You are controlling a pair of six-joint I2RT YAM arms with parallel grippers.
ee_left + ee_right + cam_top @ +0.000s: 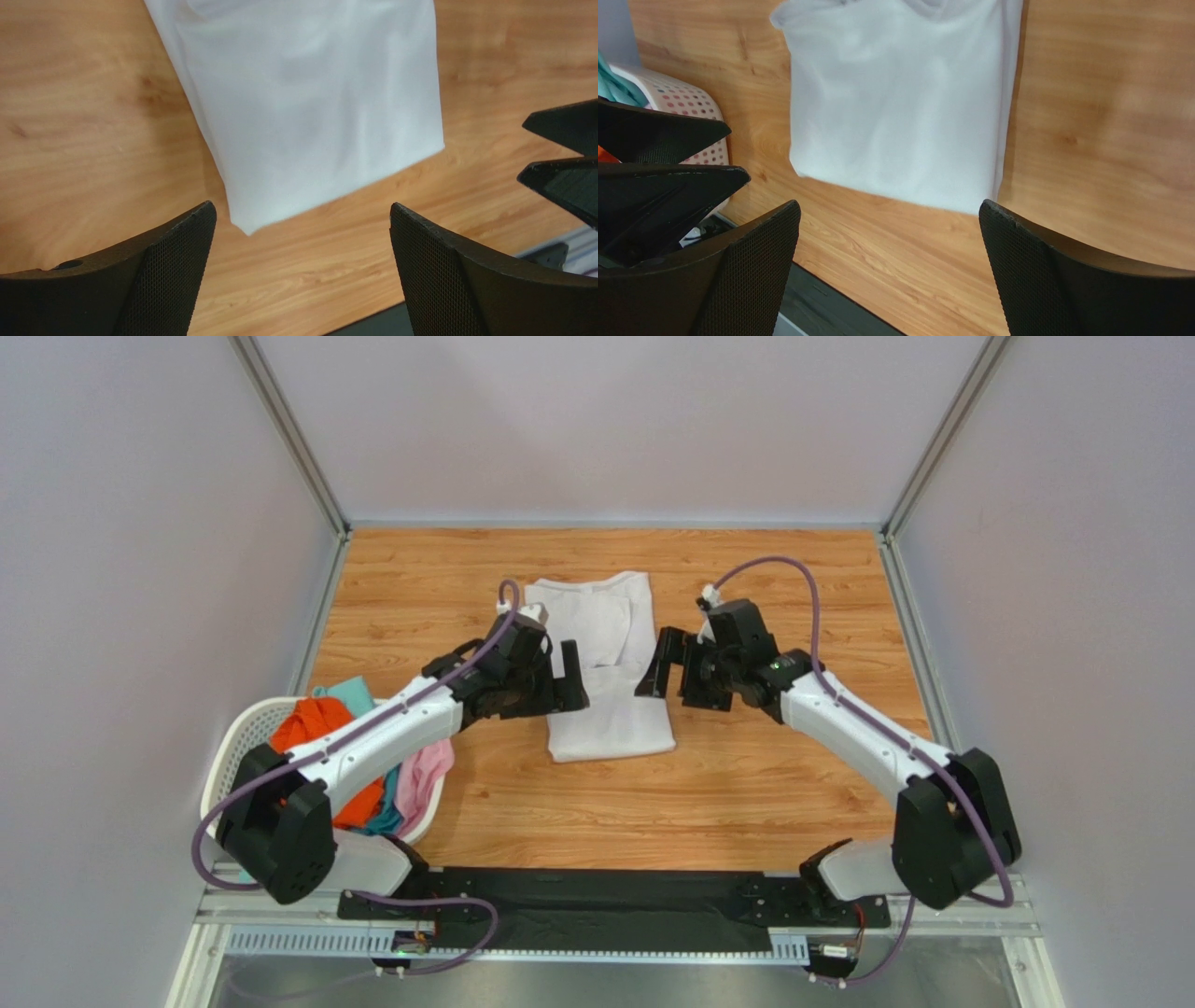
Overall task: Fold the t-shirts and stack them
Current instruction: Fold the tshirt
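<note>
A plain white t-shirt (pixel 606 672), folded into a long narrow strip, lies flat on the wooden table, collar end far. It also shows in the left wrist view (pixel 316 105) and the right wrist view (pixel 899 112). My left gripper (pixel 568 679) hovers at the shirt's left edge, open and empty (pixel 300 213). My right gripper (pixel 661 667) hovers at its right edge, open and empty (pixel 888 206). The orange t-shirt (pixel 317 724), teal t-shirt (pixel 352 697) and pink t-shirt (pixel 422 777) lie crumpled in the basket.
The white perforated laundry basket (pixel 229 756) stands at the near left beside the left arm and shows in the right wrist view (pixel 678 98). Grey walls enclose the table on three sides. A black rail (pixel 603 896) runs along the near edge.
</note>
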